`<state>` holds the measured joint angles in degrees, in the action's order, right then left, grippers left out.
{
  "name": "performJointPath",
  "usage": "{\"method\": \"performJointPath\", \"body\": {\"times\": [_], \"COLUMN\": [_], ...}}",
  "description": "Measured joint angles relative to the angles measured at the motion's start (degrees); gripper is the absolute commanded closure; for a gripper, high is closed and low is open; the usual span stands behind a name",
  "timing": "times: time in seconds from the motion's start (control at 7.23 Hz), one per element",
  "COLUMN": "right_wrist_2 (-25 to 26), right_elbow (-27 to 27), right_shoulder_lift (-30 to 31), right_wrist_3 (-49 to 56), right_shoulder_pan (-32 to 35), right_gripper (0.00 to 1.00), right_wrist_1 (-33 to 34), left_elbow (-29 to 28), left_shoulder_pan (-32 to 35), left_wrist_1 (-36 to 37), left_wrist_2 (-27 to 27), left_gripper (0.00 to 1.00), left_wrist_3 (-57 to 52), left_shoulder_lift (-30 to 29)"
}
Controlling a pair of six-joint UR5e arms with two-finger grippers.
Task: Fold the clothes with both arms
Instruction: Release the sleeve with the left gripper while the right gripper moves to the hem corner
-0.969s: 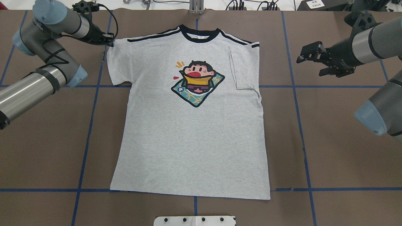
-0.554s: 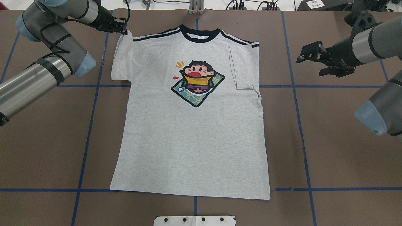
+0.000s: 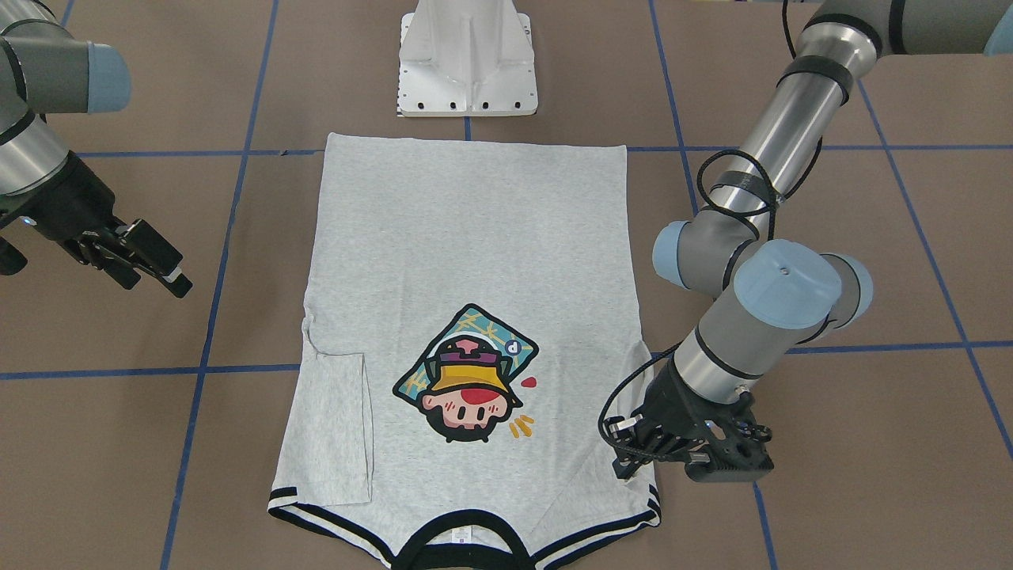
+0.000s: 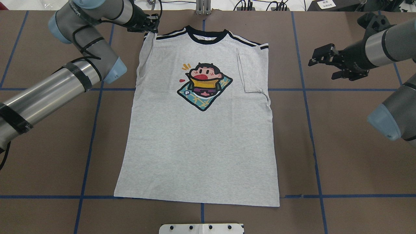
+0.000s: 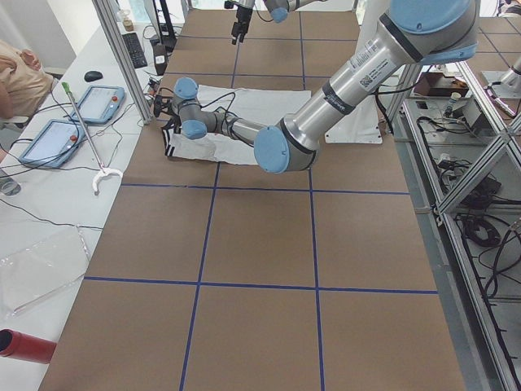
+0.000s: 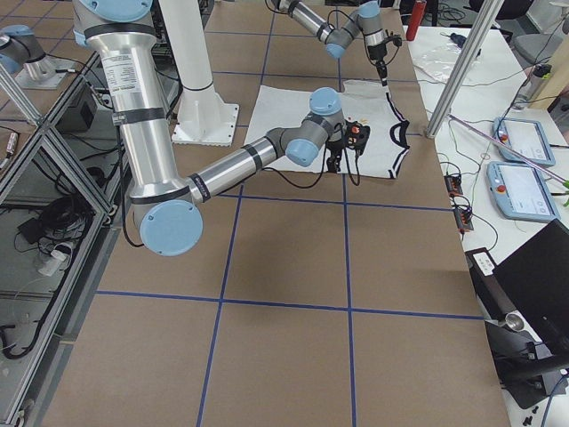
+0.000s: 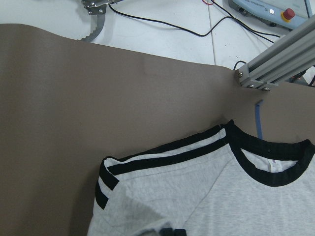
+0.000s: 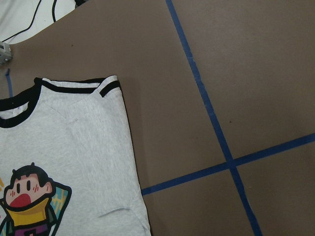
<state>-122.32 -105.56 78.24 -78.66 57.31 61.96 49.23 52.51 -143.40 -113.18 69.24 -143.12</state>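
The light grey T-shirt (image 4: pixel 201 146) lies flat and front up on the brown table, collar at the far edge. One sleeve (image 4: pixel 252 70) is folded in over the body. My left gripper (image 4: pixel 152 28) is shut on the other sleeve, held up off the table near the striped shoulder (image 7: pixel 162 157); the same gripper (image 3: pixel 629 459) stands at the shirt's edge in the front-facing view. My right gripper (image 4: pixel 317 61) hangs open over bare table beside the shirt, holding nothing. The right wrist view shows the shirt's folded side (image 8: pixel 74 147).
Blue tape lines (image 4: pixel 308 113) grid the brown table. The white pedestal base (image 3: pixel 467 63) stands at the near hem side. An aluminium frame post (image 7: pixel 280 54) and cables sit just beyond the collar. Tablets (image 5: pixel 102 102) lie on a side table.
My left gripper has carried the sleeve inward along the far edge toward the collar, so that side of the shirt now folds over. The right gripper has barely moved.
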Motion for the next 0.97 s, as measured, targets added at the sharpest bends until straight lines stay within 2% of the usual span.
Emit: {"method": "performJointPath", "body": {"times": [0.14, 0.28, 0.55, 0.69, 0.97], "right_wrist_2": [0.0, -0.1, -0.1, 0.0, 0.4], "right_elbow": [0.0, 0.0, -0.2, -0.2, -0.8], "right_shoulder_lift": [0.0, -0.1, -0.4, -1.1, -2.5], "right_wrist_3": [0.0, 0.1, -0.2, -1.0, -6.0], "right_shoulder_pan": [0.1, 0.3, 0.3, 0.2, -1.8], "right_gripper": [0.00, 0.00, 0.00, 0.00, 0.00], "right_wrist_1": [0.0, 0.1, 0.2, 0.5, 1.9], "left_elbow": [-4.2, -6.9, -7.6, -5.1, 6.6], "left_shoulder_pan": [-0.8, -1.3, -1.4, -1.4, -1.3], "left_wrist_1": [-1.7, -3.2, -4.3, -4.3, -3.4], "left_wrist_2": [3.0, 4.9, 5.9, 5.7, 1.6], "left_gripper": [0.35, 0.24, 0.24, 0.24, 0.24], "left_wrist_3": [0.3, 0.5, 0.8, 1.6, 2.6], "left_shoulder_lift": [-2.2, -3.2, -3.5, -2.2, 4.7]}}
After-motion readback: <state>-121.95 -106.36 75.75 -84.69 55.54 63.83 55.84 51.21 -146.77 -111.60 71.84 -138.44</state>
